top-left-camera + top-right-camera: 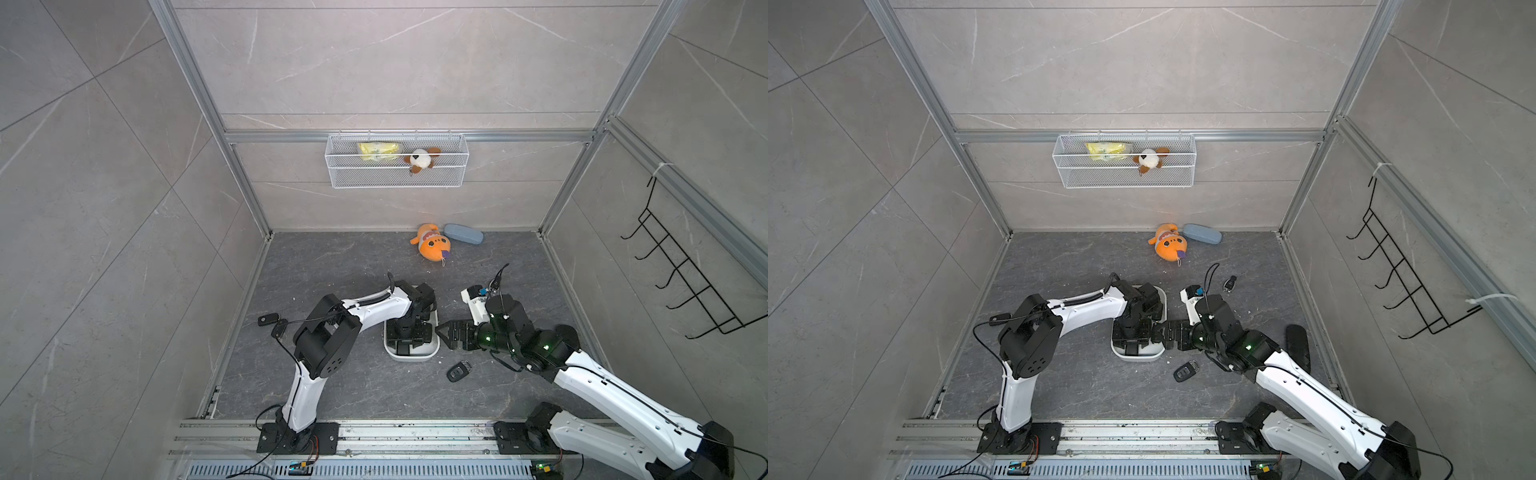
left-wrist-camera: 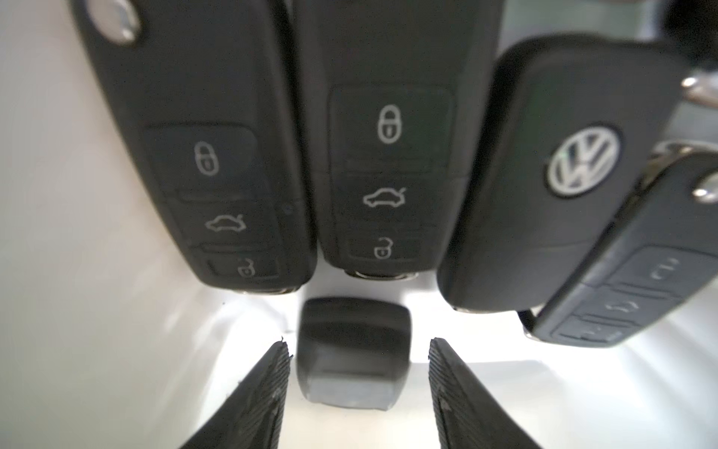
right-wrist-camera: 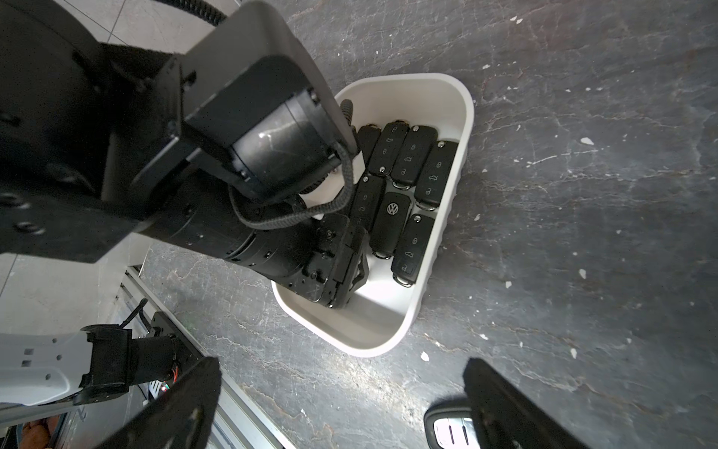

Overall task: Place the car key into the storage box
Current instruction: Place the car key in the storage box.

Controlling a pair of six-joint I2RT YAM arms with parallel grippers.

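Note:
The white storage box (image 1: 411, 358) (image 1: 1138, 359) (image 3: 466, 116) sits mid-floor with several black car keys (image 3: 412, 163) (image 2: 217, 155) lying in rows inside. My left gripper (image 1: 404, 348) (image 1: 1131, 347) (image 2: 359, 346) reaches down into the box. Its jaws stand apart around one black car key (image 2: 353, 350) resting on the white box floor, with a clear gap on one side. My right gripper (image 1: 444, 334) (image 1: 1158, 332) (image 3: 342, 365) hovers just beside the box, open and holding nothing. Another car key (image 1: 459, 370) (image 1: 1186, 370) (image 3: 447, 427) lies on the floor by one of its fingers.
One more key (image 1: 1229, 284) lies behind the right arm. An orange plush toy (image 1: 432, 247) and a blue-grey case (image 1: 463, 234) lie by the back wall. A white wire basket (image 1: 397, 162) hangs above them, and a black hook rack (image 1: 685, 270) hangs on the right wall.

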